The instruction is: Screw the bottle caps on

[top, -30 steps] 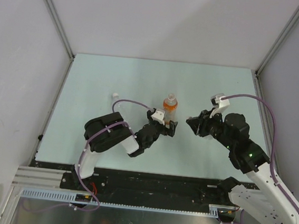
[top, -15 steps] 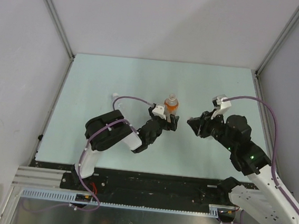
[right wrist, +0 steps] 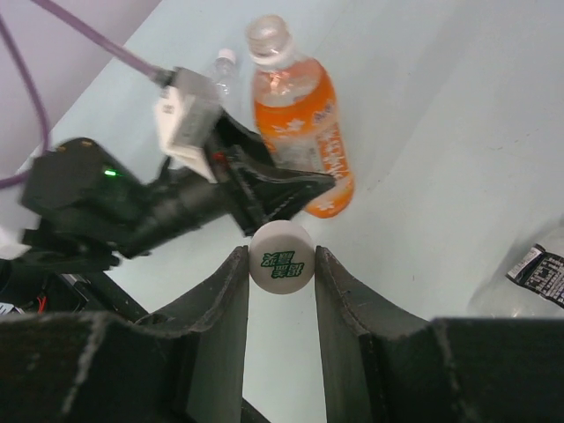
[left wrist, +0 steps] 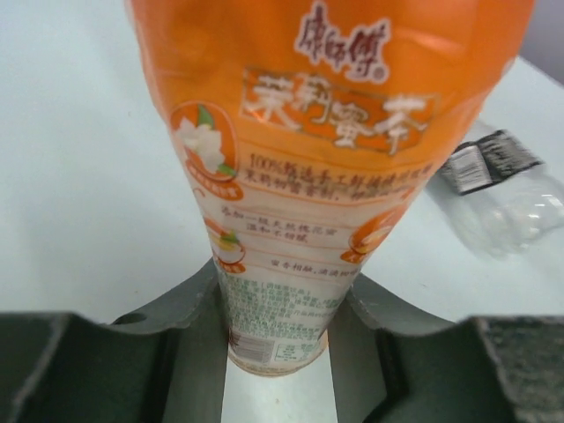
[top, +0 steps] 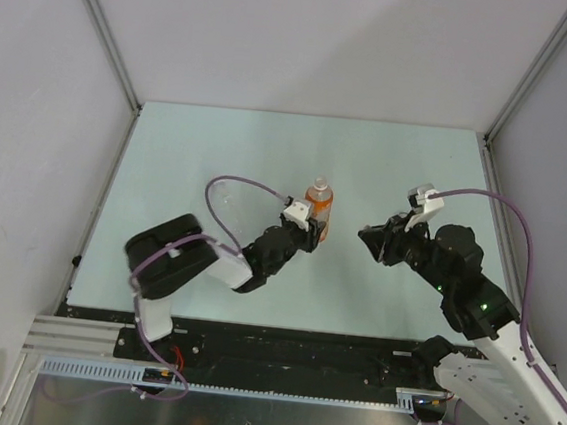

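An orange bottle stands upright mid-table, its neck uncapped. My left gripper is shut on its lower body; in the left wrist view both fingers press the sides of the orange bottle. My right gripper hovers to the right of the bottle, apart from it, and is shut on a white bottle cap with green print, pinched between the fingertips.
A clear bottle with a white cap sits behind and left of the orange one. Another clear bottle with a black label lies on its side to the right, under my right arm. Grey walls enclose the pale green table.
My left gripper rose slightly at the orange bottle and closed on it, and the left arm's elbow swung down and left. The right gripper with the cap barely shifted.
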`<state>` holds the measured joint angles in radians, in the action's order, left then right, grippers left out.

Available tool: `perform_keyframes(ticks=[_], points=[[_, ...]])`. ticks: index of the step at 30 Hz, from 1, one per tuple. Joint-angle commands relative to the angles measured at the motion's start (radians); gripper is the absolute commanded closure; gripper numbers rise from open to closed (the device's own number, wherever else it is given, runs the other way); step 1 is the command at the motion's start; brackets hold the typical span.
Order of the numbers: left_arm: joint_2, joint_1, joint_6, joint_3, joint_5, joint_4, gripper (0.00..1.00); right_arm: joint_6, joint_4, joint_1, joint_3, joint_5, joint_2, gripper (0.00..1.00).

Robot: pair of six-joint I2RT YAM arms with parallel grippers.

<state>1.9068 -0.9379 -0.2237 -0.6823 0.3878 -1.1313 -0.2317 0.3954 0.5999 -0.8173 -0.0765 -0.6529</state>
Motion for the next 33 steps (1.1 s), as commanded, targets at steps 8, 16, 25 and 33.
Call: perform_keyframes(ticks=[8,16,25,33], points=[[-0.577,-0.008,0.201,0.095,-0.394,0.812,0.78,0.032,0.019,-0.01,-0.003,-0.039,0.044,0.87],[-0.764,-0.007,0.374,0.136,-0.771,1.102,0.82,0.131,0.057,-0.012,-0.057,-0.311,-0.014,0.87],[-0.754,-0.007,0.46,0.073,-0.88,1.208,0.85,0.19,0.064,-0.013,-0.079,-0.515,-0.054,0.85],[-0.767,-0.008,0.465,0.081,-0.867,1.209,0.89,0.221,0.142,0.004,-0.101,-0.57,-0.099,0.83]])
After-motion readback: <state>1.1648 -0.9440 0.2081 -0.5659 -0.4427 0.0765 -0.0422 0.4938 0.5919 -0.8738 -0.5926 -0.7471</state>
